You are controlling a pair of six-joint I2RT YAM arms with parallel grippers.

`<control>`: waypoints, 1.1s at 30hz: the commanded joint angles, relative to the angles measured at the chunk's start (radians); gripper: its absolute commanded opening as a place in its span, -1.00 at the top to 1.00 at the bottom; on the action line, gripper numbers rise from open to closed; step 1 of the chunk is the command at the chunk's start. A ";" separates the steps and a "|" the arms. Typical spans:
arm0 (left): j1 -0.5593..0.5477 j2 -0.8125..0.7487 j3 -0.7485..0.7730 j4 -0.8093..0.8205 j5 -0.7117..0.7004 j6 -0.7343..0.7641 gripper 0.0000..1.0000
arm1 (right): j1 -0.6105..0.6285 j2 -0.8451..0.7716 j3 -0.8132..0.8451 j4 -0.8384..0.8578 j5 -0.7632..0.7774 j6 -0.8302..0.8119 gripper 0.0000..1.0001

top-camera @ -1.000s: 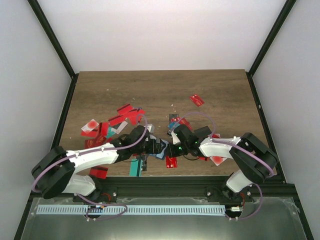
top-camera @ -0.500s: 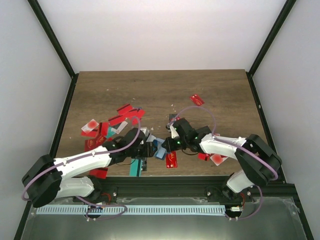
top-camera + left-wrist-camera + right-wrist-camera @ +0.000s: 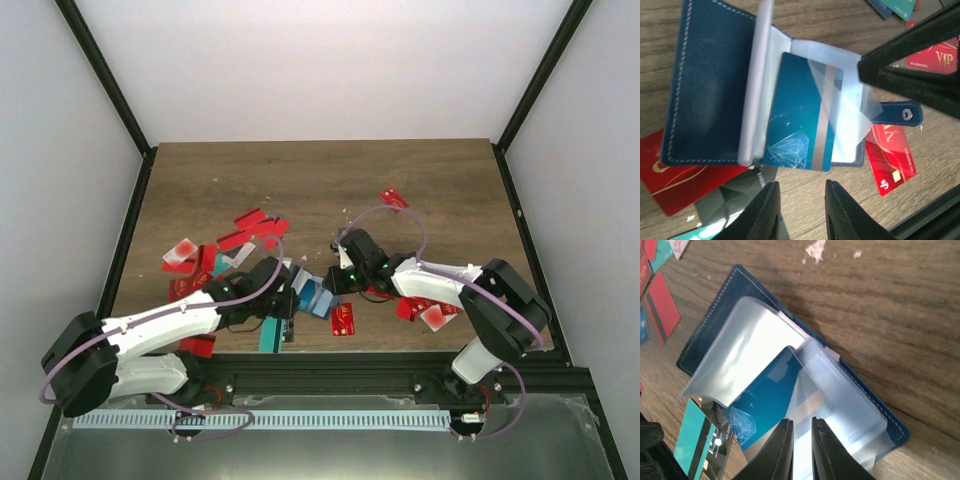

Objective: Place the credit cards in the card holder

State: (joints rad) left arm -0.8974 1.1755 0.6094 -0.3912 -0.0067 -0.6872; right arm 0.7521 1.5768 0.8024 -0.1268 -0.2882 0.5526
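Note:
The card holder [image 3: 710, 85] lies open on the table, navy cover out and clear sleeves fanned up [image 3: 740, 355]. A teal credit card [image 3: 800, 115] sits partly inside one sleeve, its near end sticking out. My left gripper [image 3: 801, 200] hovers just short of that end, jaws apart with only bare wood between them. My right gripper [image 3: 801, 440] is over the sleeve's edge with a very narrow gap between its jaws; whether it pinches the sleeve does not show. In the top view, the holder [image 3: 308, 297] lies between the left gripper [image 3: 290, 300] and the right gripper [image 3: 335, 283].
Loose credit cards lie all around: a red one [image 3: 890, 150] beside the holder, another red one [image 3: 675, 185] under its cover, a teal one [image 3: 270, 335] near the front edge, a red cluster [image 3: 250, 225] at left, and one red card [image 3: 394, 200] farther back.
The left gripper has drawn back a little to the left of the holder. The right wrist has shifted up and farther back over the holder's right side.

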 commanded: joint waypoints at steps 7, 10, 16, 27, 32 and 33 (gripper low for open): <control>-0.001 0.131 0.083 -0.039 0.025 0.140 0.69 | -0.017 -0.010 -0.025 0.027 0.052 0.088 0.57; -0.001 0.140 0.080 -0.056 0.005 0.132 0.71 | -0.020 0.007 -0.003 0.027 0.068 0.078 0.57; -0.001 0.152 0.050 -0.024 -0.015 0.132 0.68 | -0.020 0.051 0.034 0.007 0.087 0.054 0.58; -0.001 0.209 0.050 0.001 -0.038 0.134 0.68 | -0.020 0.093 0.086 -0.035 0.188 0.029 0.57; -0.001 0.229 0.048 0.018 -0.036 0.133 0.68 | -0.020 0.123 0.088 -0.037 0.203 0.024 0.58; -0.001 0.234 0.048 0.026 -0.036 0.133 0.68 | -0.020 0.129 0.087 -0.033 0.193 0.021 0.59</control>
State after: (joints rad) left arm -0.8974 1.3926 0.6651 -0.3992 -0.0265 -0.5674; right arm 0.7361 1.6794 0.8589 -0.1471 -0.1207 0.5919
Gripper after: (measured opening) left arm 0.162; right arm 0.212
